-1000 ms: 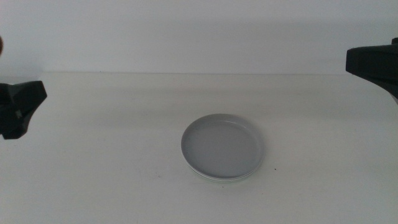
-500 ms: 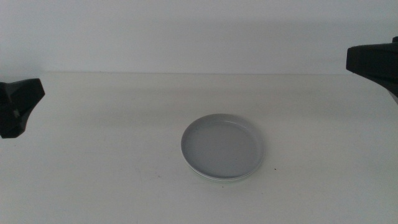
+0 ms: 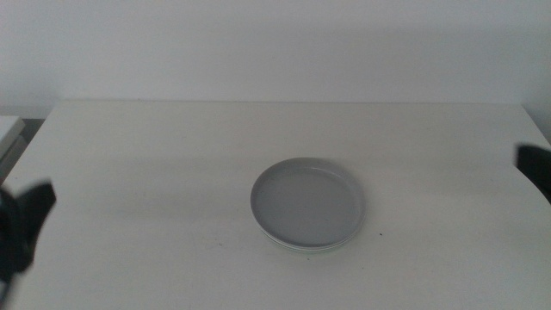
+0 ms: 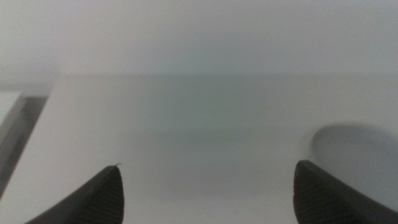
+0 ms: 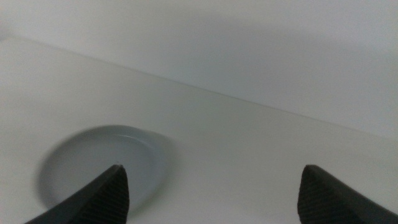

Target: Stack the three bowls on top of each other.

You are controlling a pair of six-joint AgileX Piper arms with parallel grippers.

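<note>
The grey bowl (image 3: 307, 202) tops a stack near the middle of the white table (image 3: 155, 164), paler rims (image 3: 306, 247) just showing beneath it. The left gripper (image 4: 205, 193) and right gripper (image 5: 214, 193) hang well apart at the table's sides, jaws spread wide, empty.

Lower bowls (image 3: 306, 247) hide beneath the grey bowl (image 3: 307, 203), only rims showing.
</note>
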